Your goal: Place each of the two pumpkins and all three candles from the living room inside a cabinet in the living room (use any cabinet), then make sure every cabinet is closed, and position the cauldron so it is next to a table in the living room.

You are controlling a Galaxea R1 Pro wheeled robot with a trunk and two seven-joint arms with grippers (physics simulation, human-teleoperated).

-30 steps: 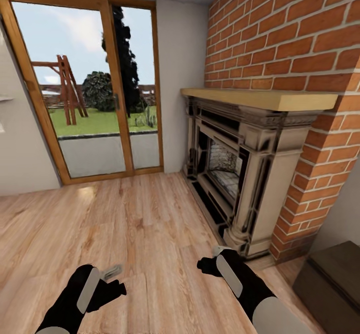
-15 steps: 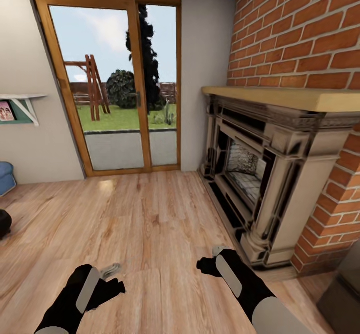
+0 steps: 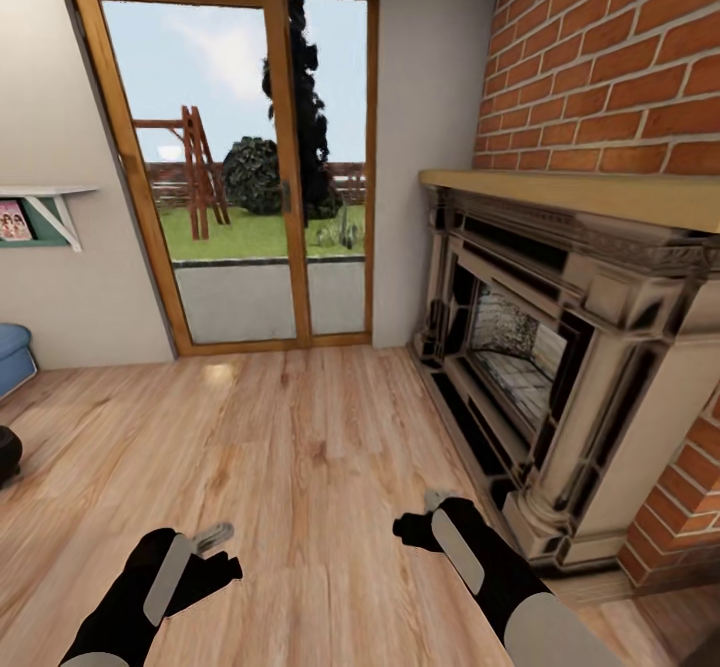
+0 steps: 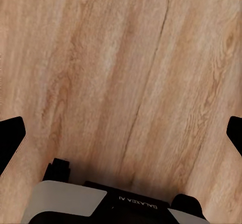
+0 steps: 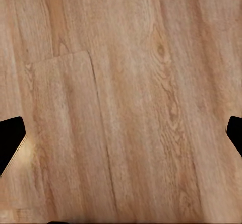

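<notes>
A black rounded shape [image 3: 6,453] sits on the floor at the far left edge, cut off by the frame; it looks like the cauldron. The pumpkins, candles, cabinet and table are out of view. My left gripper [image 3: 214,538] hangs low over the wooden floor [image 3: 300,447], open with nothing in it. In the left wrist view its dark fingertips [image 4: 11,139] stand wide apart over bare planks. My right gripper [image 3: 424,513] is also open and empty above the floor, near the fireplace's base; its fingertips [image 5: 10,136] are spread just as wide.
A stone fireplace [image 3: 560,367] with a wooden mantel stands on the right under a brick wall [image 3: 620,57]. A glazed wooden patio door [image 3: 240,167] is straight ahead. A blue seat [image 3: 12,355] and a small wall shelf [image 3: 40,209] are at the left.
The whole view has swung left: the fireplace slid right, the dark unit at the lower right left the picture, and the blue seat and black shape came in. The left arm sits slightly further left.
</notes>
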